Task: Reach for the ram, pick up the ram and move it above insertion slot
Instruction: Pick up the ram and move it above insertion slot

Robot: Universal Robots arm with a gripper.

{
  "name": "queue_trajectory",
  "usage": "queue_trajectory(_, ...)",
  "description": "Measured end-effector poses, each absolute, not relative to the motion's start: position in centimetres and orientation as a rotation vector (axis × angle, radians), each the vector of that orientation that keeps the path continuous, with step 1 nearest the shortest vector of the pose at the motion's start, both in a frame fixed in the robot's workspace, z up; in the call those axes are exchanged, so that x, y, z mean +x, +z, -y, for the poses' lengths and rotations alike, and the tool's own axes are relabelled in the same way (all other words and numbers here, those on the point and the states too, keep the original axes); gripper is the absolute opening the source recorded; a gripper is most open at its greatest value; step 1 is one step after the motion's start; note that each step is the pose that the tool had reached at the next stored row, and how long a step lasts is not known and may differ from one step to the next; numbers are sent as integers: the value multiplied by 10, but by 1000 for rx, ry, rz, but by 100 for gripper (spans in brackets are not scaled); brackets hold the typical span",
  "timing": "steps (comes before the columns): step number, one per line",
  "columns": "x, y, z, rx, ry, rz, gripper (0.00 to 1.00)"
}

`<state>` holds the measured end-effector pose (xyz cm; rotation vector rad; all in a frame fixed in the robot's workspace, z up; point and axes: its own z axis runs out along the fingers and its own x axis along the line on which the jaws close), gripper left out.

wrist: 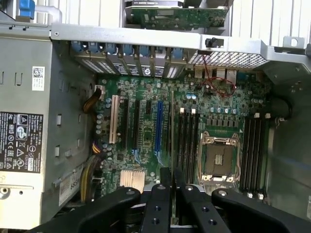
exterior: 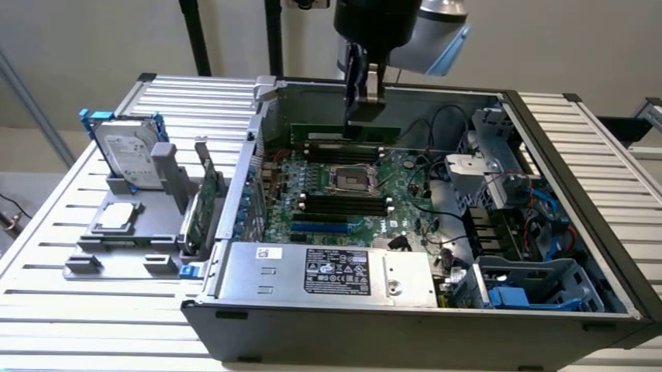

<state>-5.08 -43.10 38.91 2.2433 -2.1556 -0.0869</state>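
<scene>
The ram (exterior: 322, 132) is a long thin green stick that hangs level inside the open computer case, above the motherboard (exterior: 310, 221). My gripper (exterior: 364, 116) comes down from above and is shut on the ram's upper edge. In the wrist view the ram (wrist: 171, 126) shows edge-on as a thin line running out from between my black fingers (wrist: 160, 204). It lies just beside the row of black memory slots (wrist: 187, 141) next to the CPU socket (wrist: 218, 158). More black slots (wrist: 255, 150) sit on the socket's other side.
A silver hard drive in a blue frame (exterior: 126, 147) and a green expansion card (exterior: 207, 194) stand in a grey holder at the exterior view's left. The power supply (exterior: 325, 271) fills the case's near side. Cables (exterior: 445, 167) and drive bays (exterior: 532, 287) crowd the right.
</scene>
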Motion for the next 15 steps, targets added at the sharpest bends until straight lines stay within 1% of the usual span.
queue_trajectory(15,-42,389,426,2206,-93,2202,13)
